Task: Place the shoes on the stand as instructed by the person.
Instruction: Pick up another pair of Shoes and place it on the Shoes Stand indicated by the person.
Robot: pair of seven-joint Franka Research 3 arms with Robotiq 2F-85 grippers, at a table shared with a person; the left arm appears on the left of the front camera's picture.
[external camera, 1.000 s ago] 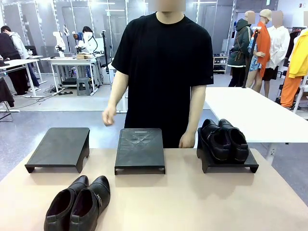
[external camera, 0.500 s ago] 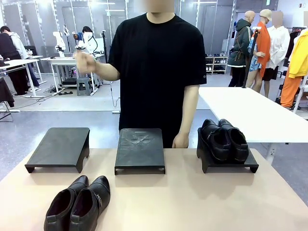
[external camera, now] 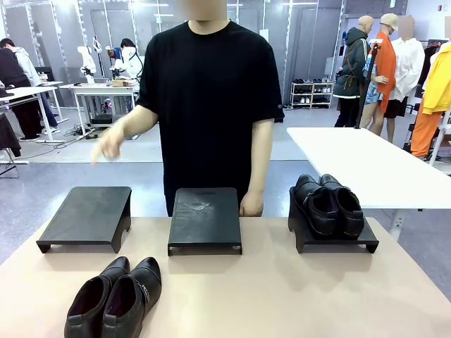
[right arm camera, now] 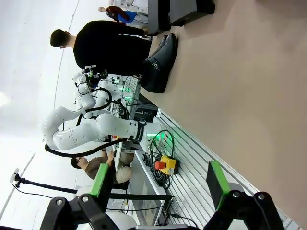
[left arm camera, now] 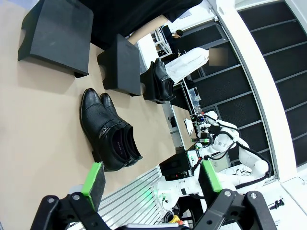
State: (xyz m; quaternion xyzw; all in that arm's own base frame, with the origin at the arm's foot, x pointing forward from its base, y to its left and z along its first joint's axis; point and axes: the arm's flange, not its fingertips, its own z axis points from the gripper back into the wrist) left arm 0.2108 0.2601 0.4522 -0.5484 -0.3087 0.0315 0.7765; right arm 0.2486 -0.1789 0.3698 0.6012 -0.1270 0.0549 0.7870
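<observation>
Lowered since the earlier frame, the person's hand [external camera: 109, 146] hangs beyond the far-left stand [external camera: 88, 215]; both jaws wide, empty.

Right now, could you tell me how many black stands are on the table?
3: the left stand, bare; the middle stand, bare; the right stand, holding a pair of shoes.

Down on my left, the glossy black buckled pair [external camera: 116, 299] sits side by side on the table [external camera: 282, 296], toes pointing away from me towards the person [external camera: 211, 91]. The other pair [external camera: 329, 204] is up on the right-hand stand [external camera: 335, 243], with the left stand [external camera: 88, 215] and middle stand [external camera: 205, 217] lined up beside it, all low black platforms. The person in the black T-shirt has one hand [external camera: 109, 144], blurred, held out above the left stand, and the other hand [external camera: 251, 204] down behind the middle stand.
</observation>
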